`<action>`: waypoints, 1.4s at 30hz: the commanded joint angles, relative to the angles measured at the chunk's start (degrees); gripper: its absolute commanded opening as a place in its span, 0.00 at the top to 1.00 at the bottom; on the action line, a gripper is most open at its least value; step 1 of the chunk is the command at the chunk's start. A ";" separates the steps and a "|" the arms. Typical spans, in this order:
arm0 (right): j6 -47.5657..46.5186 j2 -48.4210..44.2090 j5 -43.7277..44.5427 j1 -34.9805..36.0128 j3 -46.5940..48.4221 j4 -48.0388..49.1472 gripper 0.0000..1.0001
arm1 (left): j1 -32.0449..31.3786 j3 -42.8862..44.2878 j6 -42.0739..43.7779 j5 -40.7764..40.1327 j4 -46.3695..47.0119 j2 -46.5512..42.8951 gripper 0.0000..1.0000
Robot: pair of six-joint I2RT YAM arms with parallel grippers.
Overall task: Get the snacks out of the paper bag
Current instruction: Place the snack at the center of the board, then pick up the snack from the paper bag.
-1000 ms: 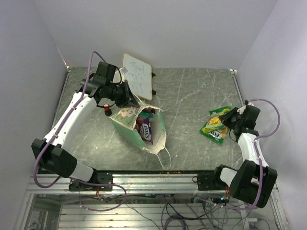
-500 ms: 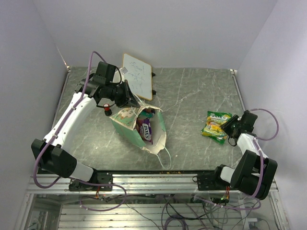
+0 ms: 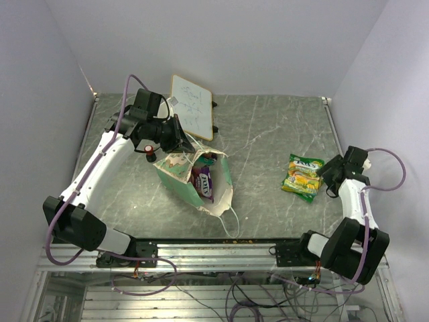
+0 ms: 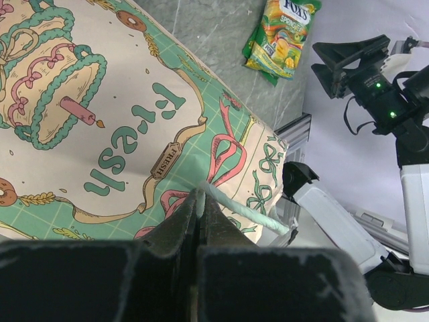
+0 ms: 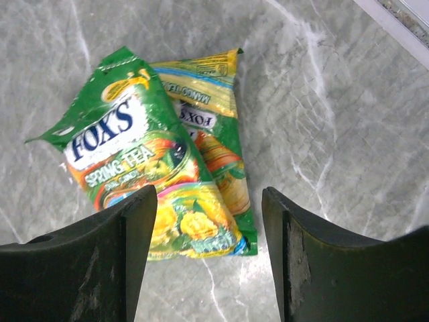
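the top view looks down from high at 6 o'clock, far enough to hold the whole table [image 3: 268, 127]. the left wrist view sits close over the paper bag [image 4: 120, 114], facing 3 o'clock toward the green packets [image 4: 280, 35] and the right gripper [image 4: 320, 59]; the right wrist view looks straight down on those packets from near.

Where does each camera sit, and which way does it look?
Top external: above and behind the bases, looking down at the table; left arm and right arm show, plus the paper bag and two green snack packets.
Left wrist: on the left arm, facing across the bag toward the packets; its shut left end effector shows, the right arm beyond.
Right wrist: looks down at the packets past the open right end effector.
Shared: all three see the packets.
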 commanded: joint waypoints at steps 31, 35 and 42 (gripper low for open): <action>-4.44 -1.84 -5.65 78.84 8.86 17.99 0.43 | 0.25 -1.10 -6.27 -0.71 3.20 -2.43 0.93; -3.25 4.06 12.53 87.25 11.77 20.85 0.44 | 0.26 -1.44 -6.03 -1.11 2.30 -3.14 0.93; -4.23 9.35 22.57 90.52 10.91 26.48 0.41 | 0.25 -2.89 -6.29 -1.01 1.59 -4.02 0.93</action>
